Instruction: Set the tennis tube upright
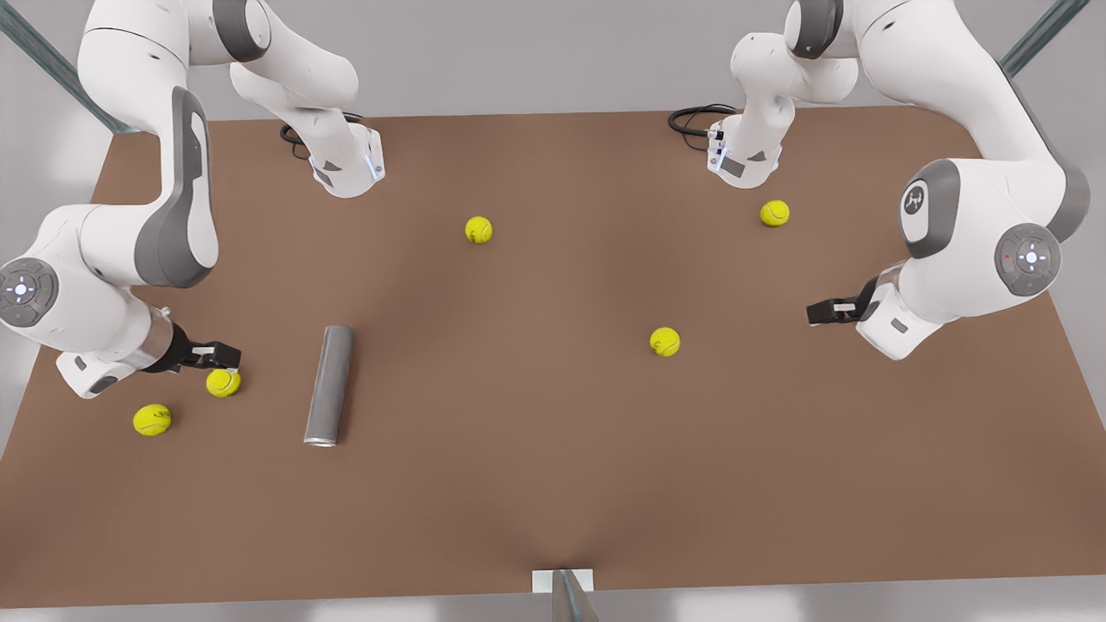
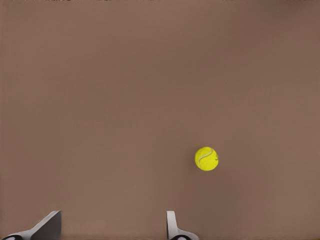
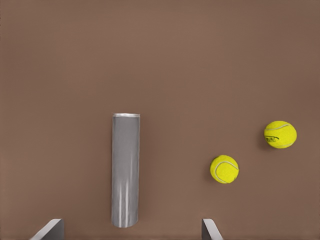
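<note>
Right gripper [image 1: 226, 352]: lower left of the front view, above the table [image 1: 536, 449], fingers [image 3: 50, 229] spread apart, holding nothing, just above one tennis ball [image 1: 223, 382]; a second ball [image 1: 152, 420] lies nearby.

Tennis tube [image 1: 329, 384]: lower left of centre, lying flat on its side; plain glossy grey cylinder, thin silvery rim at the end toward the bottom of the frame. Whether anything is inside cannot be told.

Left gripper [image 1: 814, 312]: right side, mid-height, fingers [image 2: 172, 225] parted, empty, well apart from the tube.
</note>
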`<state>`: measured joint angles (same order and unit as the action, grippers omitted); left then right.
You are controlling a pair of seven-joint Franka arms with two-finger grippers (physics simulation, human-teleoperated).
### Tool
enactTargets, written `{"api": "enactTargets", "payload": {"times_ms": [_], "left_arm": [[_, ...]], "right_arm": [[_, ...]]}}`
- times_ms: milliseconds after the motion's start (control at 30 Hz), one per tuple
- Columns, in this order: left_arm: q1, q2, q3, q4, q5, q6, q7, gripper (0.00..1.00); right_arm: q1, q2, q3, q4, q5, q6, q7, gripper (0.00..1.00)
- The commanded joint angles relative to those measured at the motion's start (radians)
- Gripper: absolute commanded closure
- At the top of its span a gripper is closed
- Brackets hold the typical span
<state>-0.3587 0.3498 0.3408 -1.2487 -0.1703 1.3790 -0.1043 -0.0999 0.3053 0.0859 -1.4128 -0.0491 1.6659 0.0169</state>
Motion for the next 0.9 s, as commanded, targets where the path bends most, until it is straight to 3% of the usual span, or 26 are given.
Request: {"api": "enactTargets", "payload": {"times_ms": [0, 100, 133, 233, 367, 400, 467, 533, 867], "left_arm": [[0.000, 0.000, 0.000, 0.000, 0.005, -0.002, 0.000, 0.00], [0.017, 0.005, -0.012, 0.000, 0.005, -0.002, -0.002, 0.00], [0.089, 0.005, -0.095, 0.000, 0.006, -0.003, 0.000, 0.00], [0.087, 0.005, -0.100, 0.000, 0.035, -0.002, -0.003, 0.00], [0.087, 0.006, -0.100, -0.002, 0.035, -0.003, -0.003, 0.00], [0.087, 0.008, -0.100, -0.002, 0.035, -0.008, -0.003, 0.00], [0.087, 0.021, -0.100, 0.000, 0.035, -0.006, -0.003, 0.00], [0.087, 0.028, -0.100, -0.002, 0.035, -0.006, -0.003, 0.00], [0.087, 0.041, -0.100, -0.002, 0.034, -0.008, -0.005, 0.00]], "right_arm": [[0.000, 0.000, 0.000, 0.000, 0.000, -0.002, 0.002, 0.00], [0.048, 0.001, 0.003, -0.006, 0.008, -0.009, 0.000, 0.00], [0.094, 0.041, 0.003, -0.008, 0.006, -0.011, 0.003, 0.00], [0.166, 0.119, 0.002, -0.008, -0.100, -0.084, 0.005, 0.00], [0.146, 0.193, 0.002, -0.028, -0.018, -0.078, 0.043, 0.00], [0.126, 0.218, 0.000, -0.058, -0.018, -0.054, 0.048, 0.00], [0.072, 0.209, 0.002, -0.313, -0.006, 0.245, 0.141, 0.00], [0.066, 0.219, 0.002, -0.314, -0.008, 0.371, 0.169, 0.00], [0.077, 0.325, 0.002, -0.265, -0.020, 0.423, 0.152, 0.00]]}}
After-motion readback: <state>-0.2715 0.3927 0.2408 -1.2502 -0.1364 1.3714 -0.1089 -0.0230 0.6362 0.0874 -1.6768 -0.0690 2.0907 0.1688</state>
